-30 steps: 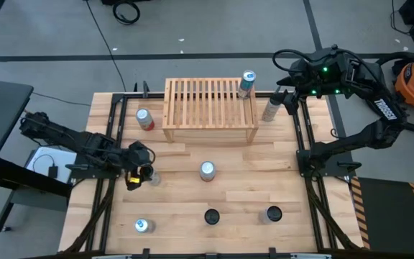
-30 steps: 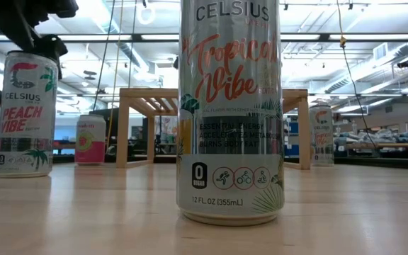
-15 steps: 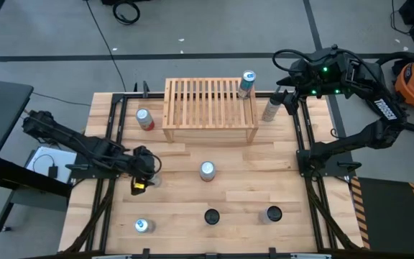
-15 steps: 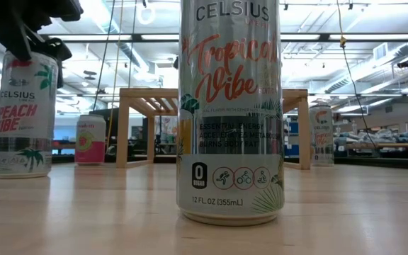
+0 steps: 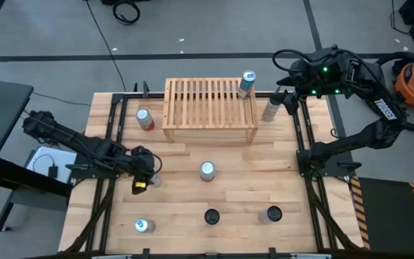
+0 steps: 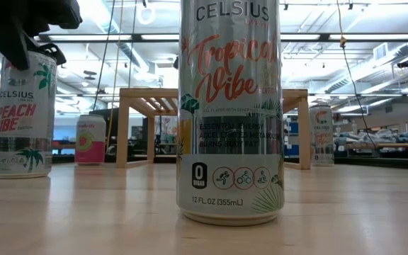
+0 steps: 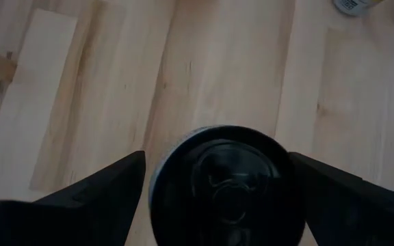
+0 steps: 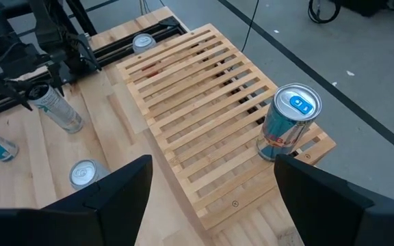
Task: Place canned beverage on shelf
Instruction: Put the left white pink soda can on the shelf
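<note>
The wooden shelf [image 5: 210, 108] stands at the table's far middle, with a blue can [image 8: 289, 123] upright on its far right corner. A white Peach Vibe can [image 6: 23, 113] stands upright on the table's left part. My left gripper [image 5: 144, 178] hangs over it, pointing steeply down and open. Its two fingers stand on either side of the can's top [image 7: 224, 181]. My right gripper [image 8: 214, 205] waits open, high above the table's far right corner, with nothing between its fingers. My left gripper's fingers [image 7: 98, 195] stand close beside the rim of the Peach Vibe can's top. From this view along the fingers, I cannot tell whether they touch the can. The can stands upright with its base on the table.
A red can [image 5: 144, 119] stands left of the shelf, a silver can [image 5: 270, 108] right of it and another can [image 5: 207, 170] mid-table. Three cans stand near the front edge [image 5: 143, 226], [image 5: 212, 216], [image 5: 273, 214]. The middle one fills the low view [image 6: 231, 113].
My left gripper has sunk and gone a little toward the table's right edge, coming down around the Peach Vibe can's top. The can has turned slightly about its upright axis, so its label faces more to one side.
</note>
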Tool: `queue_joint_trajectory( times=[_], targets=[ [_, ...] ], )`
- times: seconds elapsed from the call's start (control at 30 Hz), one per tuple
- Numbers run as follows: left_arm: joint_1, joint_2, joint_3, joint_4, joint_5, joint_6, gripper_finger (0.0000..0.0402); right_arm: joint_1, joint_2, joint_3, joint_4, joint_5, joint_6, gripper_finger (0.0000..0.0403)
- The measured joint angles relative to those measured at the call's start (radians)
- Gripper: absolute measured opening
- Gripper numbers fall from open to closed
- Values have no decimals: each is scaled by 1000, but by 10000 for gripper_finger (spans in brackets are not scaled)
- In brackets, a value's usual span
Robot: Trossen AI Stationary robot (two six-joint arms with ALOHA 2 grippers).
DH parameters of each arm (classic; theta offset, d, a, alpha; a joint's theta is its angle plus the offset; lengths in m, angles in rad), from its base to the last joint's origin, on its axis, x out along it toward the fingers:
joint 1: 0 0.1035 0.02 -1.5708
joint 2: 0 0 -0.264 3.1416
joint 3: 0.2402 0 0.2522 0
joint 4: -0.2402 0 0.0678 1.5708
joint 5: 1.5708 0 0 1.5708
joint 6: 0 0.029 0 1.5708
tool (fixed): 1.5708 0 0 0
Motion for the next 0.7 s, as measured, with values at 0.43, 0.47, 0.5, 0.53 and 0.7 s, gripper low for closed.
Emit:
queue_joint_trajectory(
  times=[0.43, 0.47, 0.5, 0.53, 0.7],
  targets=[
    [15, 0, 0, -37, 8, 0, 340, 0, 0, 0, 0, 0, 0, 316],
    [15, 0, 0, -37, 8, 0, 334, 0, 0, 0, 0, 0, 0, 316],
    [15, 0, 0, -37, 8, 0, 327, 0, 0, 0, 0, 0, 0, 316],
    [15, 0, 0, -37, 8, 0, 320, 0, 0, 0, 0, 0, 0, 316],
    [15, -1, 0, -37, 5, 1, 281, 0, 0, 0, 0, 0, 0, 316]
  ],
)
